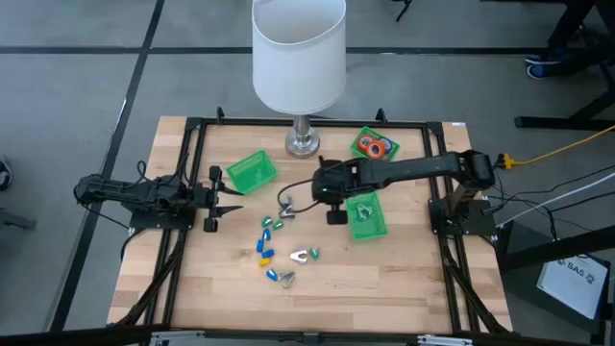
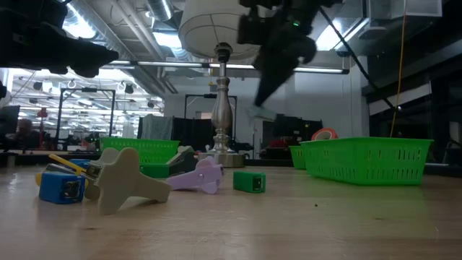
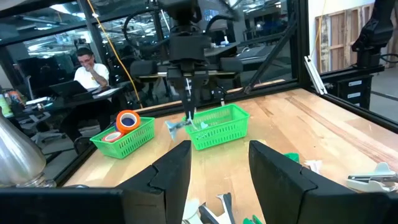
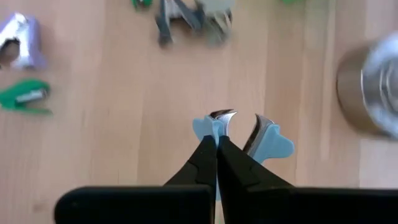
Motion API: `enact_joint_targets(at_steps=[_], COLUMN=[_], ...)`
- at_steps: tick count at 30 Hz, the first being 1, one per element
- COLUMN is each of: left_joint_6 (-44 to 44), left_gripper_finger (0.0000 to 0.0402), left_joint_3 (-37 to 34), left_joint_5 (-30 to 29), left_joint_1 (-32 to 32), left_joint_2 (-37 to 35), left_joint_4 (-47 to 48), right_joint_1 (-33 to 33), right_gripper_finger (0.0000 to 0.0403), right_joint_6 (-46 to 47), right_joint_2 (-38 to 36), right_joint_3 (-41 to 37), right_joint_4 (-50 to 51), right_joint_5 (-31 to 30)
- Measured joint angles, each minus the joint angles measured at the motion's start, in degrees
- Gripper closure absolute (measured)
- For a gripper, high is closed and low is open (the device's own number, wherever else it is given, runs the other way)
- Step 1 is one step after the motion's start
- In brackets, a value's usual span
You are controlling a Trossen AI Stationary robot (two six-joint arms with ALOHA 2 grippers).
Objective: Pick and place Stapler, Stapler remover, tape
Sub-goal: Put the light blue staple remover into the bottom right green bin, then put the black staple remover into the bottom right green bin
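Three green bins (image 1: 251, 172), one lamp (image 1: 299, 58), two tape rolls (image 1: 374, 147) (small pieces uncountable).

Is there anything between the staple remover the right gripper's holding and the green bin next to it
Nothing visible. The right gripper is shut on the light-blue staple remover above bare table, and the nearest green bin sits right beside it with its top open.
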State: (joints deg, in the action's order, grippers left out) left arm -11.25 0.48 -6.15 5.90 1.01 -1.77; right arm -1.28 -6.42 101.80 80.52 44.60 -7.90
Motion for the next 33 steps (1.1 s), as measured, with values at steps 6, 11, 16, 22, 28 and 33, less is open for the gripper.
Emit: enact_joint_targets(at_steps=[6, 11, 16, 22, 28, 33], left_joint_6=[0.00, 0.00, 0.00, 0.00, 0.00, 0.00], left_gripper_finger=[0.0245, 0.0245, 0.0245, 0.0245, 0.0245, 0.0245], left_joint_3=[0.01, 0.01, -0.01, -0.01, 0.00, 0.01], left_joint_5=[0.00, 0.00, -0.01, -0.02, 0.00, -0.01], left_joint_1=[0.01, -0.01, 0.01, -0.01, -0.01, -0.01], left_joint_2=[-0.01, 0.01, 0.00, -0.01, -0.01, 0.00], left_joint_4=[0.01, 0.01, 0.01, -0.01, 0.01, 0.00], right_joint_1=[1.07, 1.07, 1.07, 1.07, 1.34, 1.39], right_gripper_finger=[0.0403, 0.0403, 0.0403, 0.0403, 0.0382, 0.0343], right_joint_6=[8.47, 14.70, 19.59, 22.64, 22.65, 22.59], right_joint_2=[-7.55, -12.92, -18.71, -21.36, -21.36, -21.34], right_joint_3=[-10.71, -18.37, -23.46, -27.25, -30.16, -31.22], right_joint_4=[-0.71, -2.10, -2.86, -2.00, -3.31, -3.45], right_joint_5=[0.03, 3.94, 6.64, 6.64, 6.62, 6.60])
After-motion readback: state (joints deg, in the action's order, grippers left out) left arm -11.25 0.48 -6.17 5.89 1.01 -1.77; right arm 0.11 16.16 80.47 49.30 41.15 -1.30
